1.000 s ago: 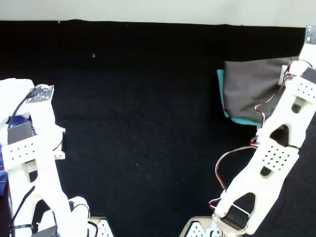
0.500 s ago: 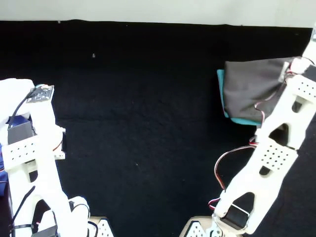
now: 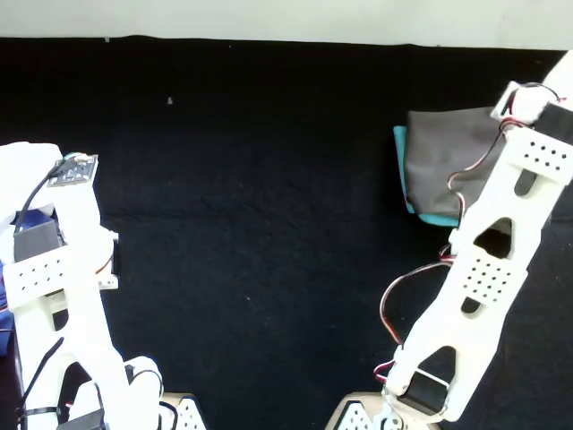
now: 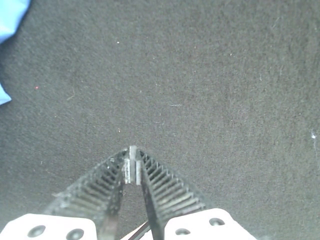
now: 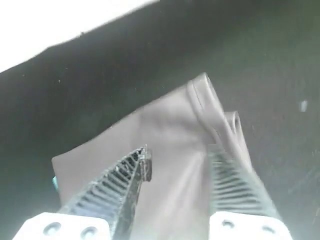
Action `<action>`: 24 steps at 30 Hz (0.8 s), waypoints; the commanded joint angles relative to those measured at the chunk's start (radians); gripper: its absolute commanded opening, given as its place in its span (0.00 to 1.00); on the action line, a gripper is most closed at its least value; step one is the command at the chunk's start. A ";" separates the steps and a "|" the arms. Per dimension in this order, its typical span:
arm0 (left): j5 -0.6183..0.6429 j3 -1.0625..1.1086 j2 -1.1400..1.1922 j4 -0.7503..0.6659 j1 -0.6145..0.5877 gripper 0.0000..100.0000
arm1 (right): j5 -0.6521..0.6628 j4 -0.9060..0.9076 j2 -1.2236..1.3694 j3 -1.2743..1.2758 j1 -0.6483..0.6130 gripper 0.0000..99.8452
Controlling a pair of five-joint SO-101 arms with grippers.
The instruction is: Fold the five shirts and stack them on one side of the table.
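Left hand (image 4: 131,165): clenched, nothing in it, hanging over bare black counter (image 3: 269,179). A blue cloth (image 4: 10,20) lies well off to one side of it, not touching, possibly another shirt; too little of it shows to tell.

Right hand (image 5: 178,150): released, fingers spread, well above the grey shirt (image 5: 165,120), which lies directly under it. No contact that I can confirm. The grey shirt (image 3: 443,157) is folded flat on top of a teal shirt (image 3: 439,219); only a teal strip shows along two edges.

Handling, my read:
- Light, limp fabric with no stiffness. It will drape and sag off any single pinch point.
- Folded layers slide on each other, so a drag could skew the stack or pull the teal one along.
- Not fragile, so a firm pinch is fine.
- Best hold: the hemmed edge beyond the fingertips (collar or sleeve, can't tell). It's thicker and less likely to slip than flat cloth.
- A mid-panel pinch would likely catch the top layer only.
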 commanded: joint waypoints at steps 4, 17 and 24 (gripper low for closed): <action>-0.008 -0.035 -0.028 -0.005 -0.005 0.01 | 0.181 -0.292 0.088 0.047 0.039 0.01; -0.009 -0.038 -0.028 -0.003 -0.005 0.01 | 0.149 -0.351 0.179 0.016 0.087 0.02; -0.005 -0.148 -0.030 0.066 -0.028 0.01 | 0.152 -0.199 0.005 -0.150 0.028 0.02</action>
